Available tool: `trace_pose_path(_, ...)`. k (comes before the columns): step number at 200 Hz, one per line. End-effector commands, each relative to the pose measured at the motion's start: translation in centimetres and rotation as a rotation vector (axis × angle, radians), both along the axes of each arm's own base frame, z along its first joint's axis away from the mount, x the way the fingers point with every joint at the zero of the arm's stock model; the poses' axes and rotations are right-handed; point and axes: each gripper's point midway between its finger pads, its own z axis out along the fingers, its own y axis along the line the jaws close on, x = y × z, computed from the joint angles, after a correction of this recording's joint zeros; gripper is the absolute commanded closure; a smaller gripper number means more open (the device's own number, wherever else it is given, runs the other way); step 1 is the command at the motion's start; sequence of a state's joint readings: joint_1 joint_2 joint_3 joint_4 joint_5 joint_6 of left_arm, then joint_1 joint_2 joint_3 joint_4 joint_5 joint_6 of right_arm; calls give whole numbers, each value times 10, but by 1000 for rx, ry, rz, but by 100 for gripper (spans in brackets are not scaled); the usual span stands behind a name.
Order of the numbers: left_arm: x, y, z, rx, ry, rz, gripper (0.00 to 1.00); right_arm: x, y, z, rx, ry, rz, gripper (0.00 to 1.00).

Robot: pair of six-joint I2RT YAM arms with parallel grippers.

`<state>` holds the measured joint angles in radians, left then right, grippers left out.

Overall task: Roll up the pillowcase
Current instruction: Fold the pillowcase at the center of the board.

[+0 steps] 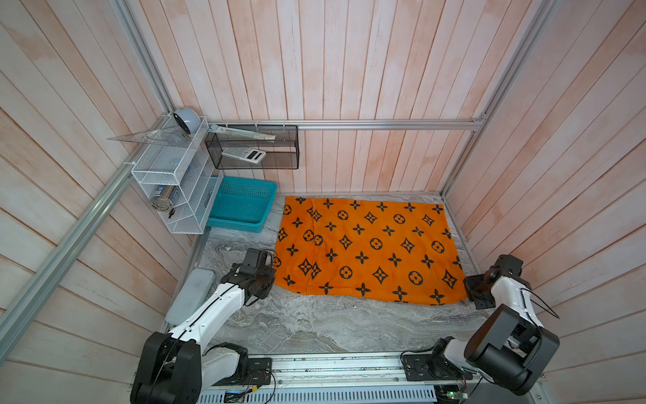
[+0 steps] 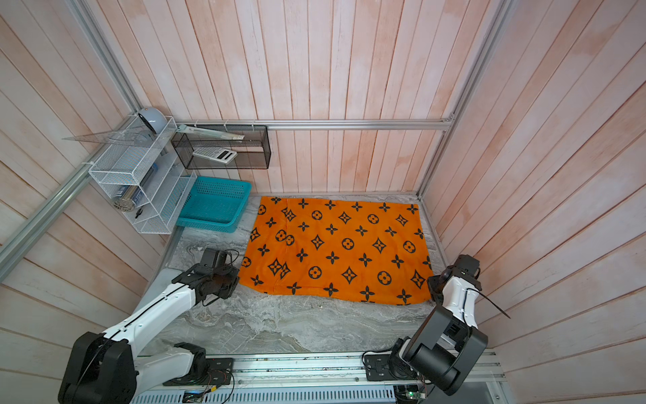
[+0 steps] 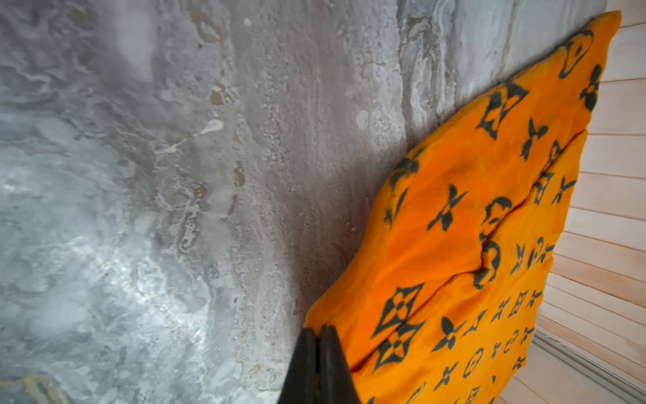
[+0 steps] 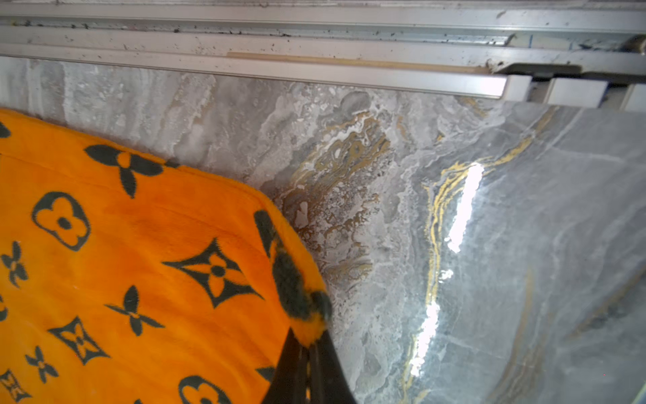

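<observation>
The pillowcase point(image 1: 367, 248) lies spread flat on the marbled grey surface point(image 1: 314, 325), toward the back wall and the robot's right side, not yet rolled. In both top views its far edge runs along the foot of the wall, and its near edge runs unevenly across the open middle of the surface. A teal mesh basket point(image 1: 243, 204) sits just beside its far left corner.

The left tool point(image 3: 318, 332) is at the near left corner of the pillowcase point(image 3: 472, 245). In the left wrist view its two dark fingers are pressed together with no gap, and the orange edge meets them right at the tips; a thin bit of fabric appears to be pinched there, and the corner is slightly bunched next to them.

The right tool point(image 4: 309, 344) is at the near right corner. In the right wrist view its fingers are closed on the tip of the pillowcase point(image 4: 140, 262), with a tuft of orange and black pile squeezed between them and the corner lifted a little off the surface point(image 4: 489, 245).
</observation>
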<state>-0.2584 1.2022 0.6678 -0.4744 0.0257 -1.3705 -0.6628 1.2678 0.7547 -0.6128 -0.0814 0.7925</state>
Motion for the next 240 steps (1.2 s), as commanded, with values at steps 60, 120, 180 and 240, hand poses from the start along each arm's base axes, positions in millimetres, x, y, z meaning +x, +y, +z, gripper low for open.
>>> trace_pose_path(60, 91, -17, 99, 38, -257, -75, 100, 103, -4, 70, 32, -328, 1, 100)
trace_pose_path(120, 179, -11, 158, 96, -399, -93, 100, 194, -13, 102, 46, -441, 5, 100)
trace_pose_path(180, 259, -1, 173, 176, -485, -113, 100, 277, -29, 105, 51, -496, 36, 100)
trace_pose_path(240, 326, -10, 157, 225, -522, -160, 100, 351, -34, 97, 53, -513, 105, 100)
